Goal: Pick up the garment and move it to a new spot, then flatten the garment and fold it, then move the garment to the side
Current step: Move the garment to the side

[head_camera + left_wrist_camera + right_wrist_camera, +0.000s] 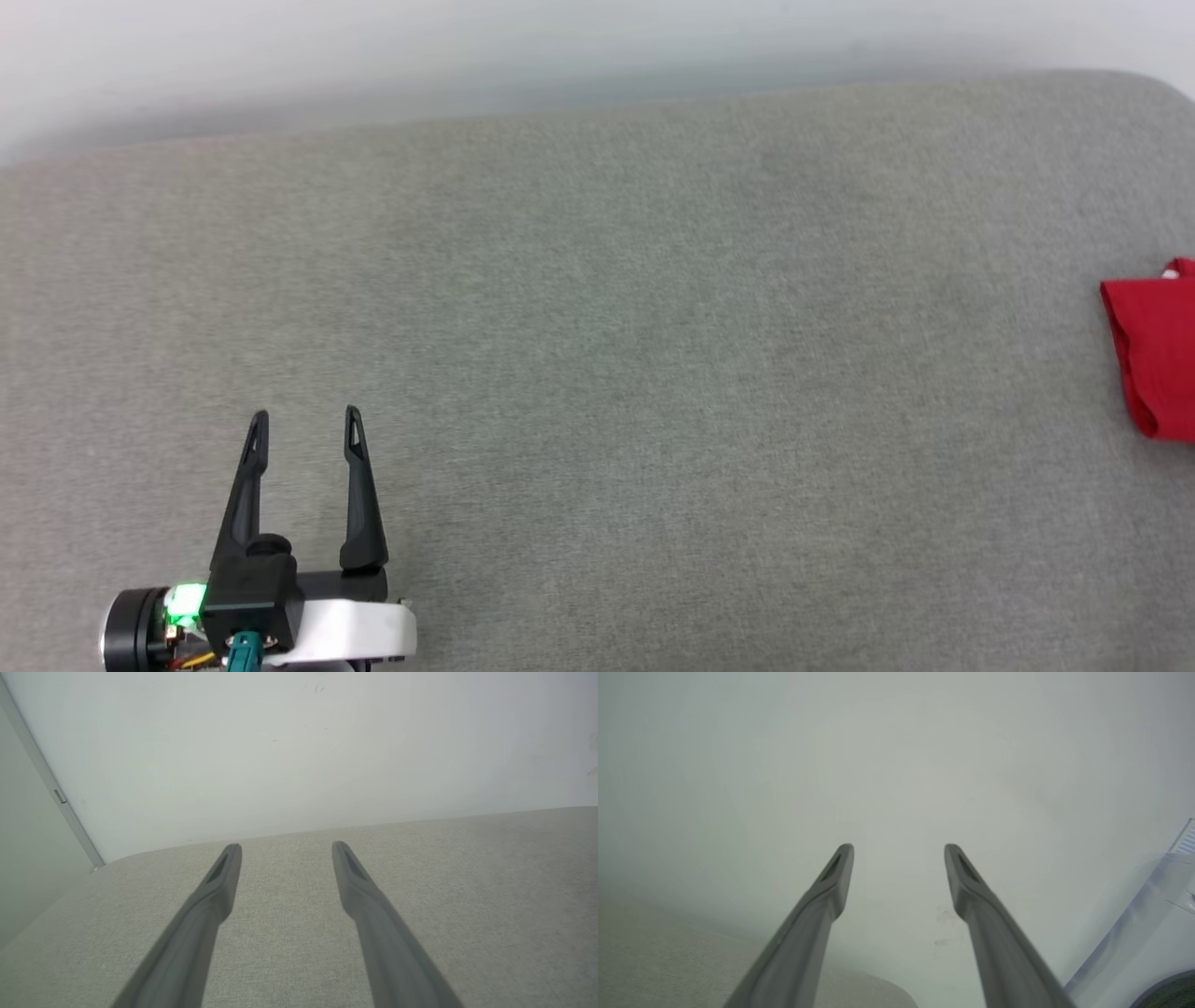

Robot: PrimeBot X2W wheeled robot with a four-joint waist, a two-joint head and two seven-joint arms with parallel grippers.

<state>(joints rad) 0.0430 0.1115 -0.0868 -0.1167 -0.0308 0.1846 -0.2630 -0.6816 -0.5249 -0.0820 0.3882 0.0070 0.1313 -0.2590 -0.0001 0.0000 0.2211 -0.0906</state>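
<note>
The garment [1156, 350] lies folded as a small red bundle at the far right edge of the grey cushioned surface [597, 373], cut off by the frame, with a speck of white at its top. My left gripper [304, 425] hovers at the lower left, far from the garment, open with nothing between its fingers. In the left wrist view, the left gripper [286, 851] points across bare grey fabric toward a white wall. In the right wrist view, the right gripper [899, 854] stands open and empty, aimed at the white wall past the surface's corner.
A white wall [467, 47] runs along the far edge of the surface. A pale door frame [51, 793] stands at the left. A white appliance with a dark round opening [1162, 933] sits at the right wrist view's lower right.
</note>
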